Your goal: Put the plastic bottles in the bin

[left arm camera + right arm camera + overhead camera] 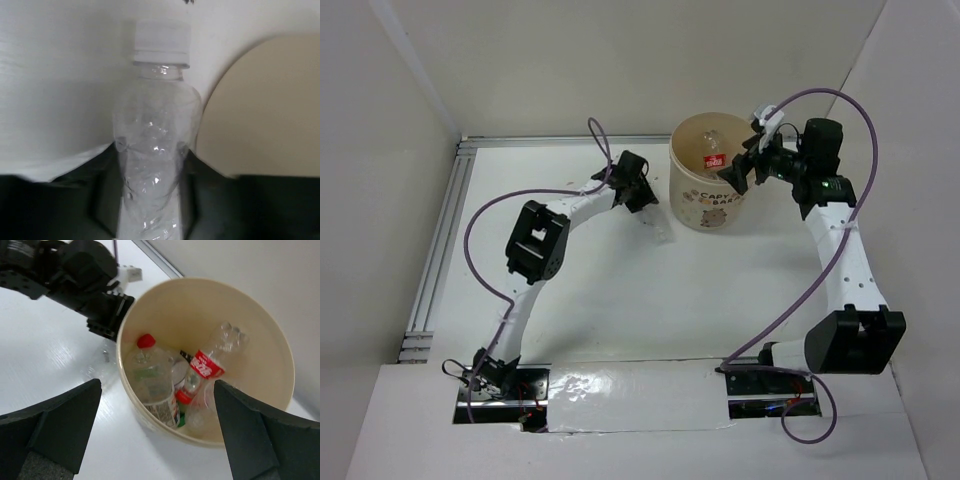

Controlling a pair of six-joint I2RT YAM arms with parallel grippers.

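Left claw point(150, 155) is clamped on 1 clear bottle point(152, 135): its 2 dark fingers point(102, 200) bear against opposite sides of the bottle's upper body. This bottle is crumpled, carries a white cap point(162, 42) and shows no label. Its cap end points away from the wrist. Claw and bottle sit low over the table point(620, 300), outside the bin point(200, 305) and just beside its left wall as the top view shows it. The left wrist view shows the beige wall close to the bottle's right side; whether the 2 touch cannot be told. Right claw point(156, 387) stands with its fingers wide apart and holds nothing. It hangs above the bin's right rim, looking down into the opening. Inside the bin, 1 red-cap bottle point(147, 370) stands near the left wall with its cap up. 1 labelled bottle point(210, 365), with a red-white band, leans beside it toward the centre, base upward. More items lie beneath these 2, including something dark and something green; their number cannot be told. The bin stands upright on the table.
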